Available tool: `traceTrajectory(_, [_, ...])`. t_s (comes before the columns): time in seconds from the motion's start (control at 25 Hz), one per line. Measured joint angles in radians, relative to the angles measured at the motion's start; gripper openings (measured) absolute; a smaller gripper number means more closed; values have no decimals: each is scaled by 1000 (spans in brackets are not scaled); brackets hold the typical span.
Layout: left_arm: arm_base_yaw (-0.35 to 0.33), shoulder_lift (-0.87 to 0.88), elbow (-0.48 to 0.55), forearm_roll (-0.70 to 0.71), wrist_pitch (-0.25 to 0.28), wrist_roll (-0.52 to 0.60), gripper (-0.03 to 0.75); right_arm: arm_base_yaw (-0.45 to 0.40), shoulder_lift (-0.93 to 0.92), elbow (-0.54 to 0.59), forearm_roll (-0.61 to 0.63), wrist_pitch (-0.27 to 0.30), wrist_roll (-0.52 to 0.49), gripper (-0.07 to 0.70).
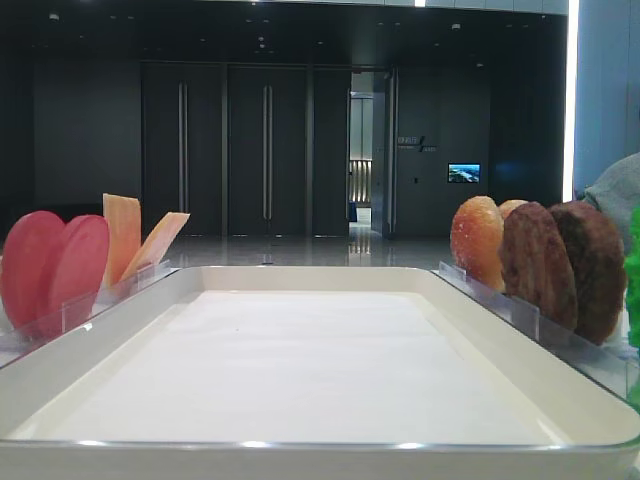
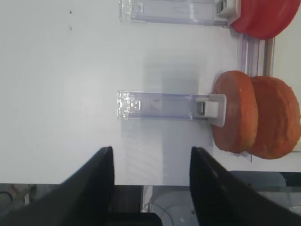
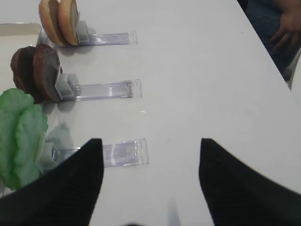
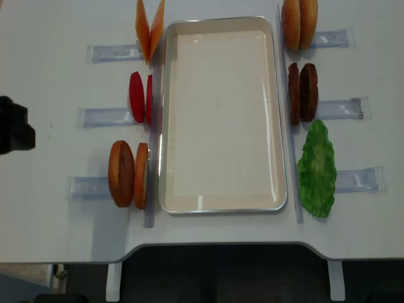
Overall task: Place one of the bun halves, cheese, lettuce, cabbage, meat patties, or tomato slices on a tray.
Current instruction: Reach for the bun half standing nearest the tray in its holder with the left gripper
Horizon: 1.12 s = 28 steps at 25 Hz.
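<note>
The tray (image 4: 221, 113) lies at the centre of the white surface (image 4: 50, 221), holding only its white paper liner. Clear plastic racks (image 4: 104, 117) flank it.

Left of the tray, top to bottom in the overhead view: the cheese (image 4: 149, 30), the tomato slices (image 4: 140, 98), and two bun halves (image 4: 128, 174) standing on edge. Right of the tray: two more buns (image 4: 299, 24), the meat patties (image 4: 302, 92), and the lettuce (image 4: 317, 169).

The left gripper (image 2: 151, 160) hovers above bare surface near a rack end (jaws spread, holding nothing). The right gripper (image 3: 150, 150) likewise has its jaws spread wide, holding and touching nothing.
</note>
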Motion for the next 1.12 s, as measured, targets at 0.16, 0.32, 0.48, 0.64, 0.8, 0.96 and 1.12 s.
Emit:
traceTrajectory(0.16, [0,58,-17,5,-1,-6,424,0,0,0,0,0,0,433])
traceTrajectory(0.32, [0,85,-17,17,-1,-8,445,0,0,0,0,0,0,433])
traceTrajectory(0.48, [0,86,-17,30,-1,-15,465,0,0,0,0,0,0,433])
traceTrajectory(0.64, [0,86,-17,19,-1,-33,469,0,0,0,0,0,0,433])
traceTrajectory(0.8, [0,86,-17,-38,-1,-43,469,0,0,0,0,0,0,433])
traceTrajectory(0.96, [-4,86,-17,-83,-1,-50,469,0,0,0,0,0,0,433])
traceTrajectory(1.12, [-103,86,-17,-81,-1,-103,469,0,0,0,0,0,0,433])
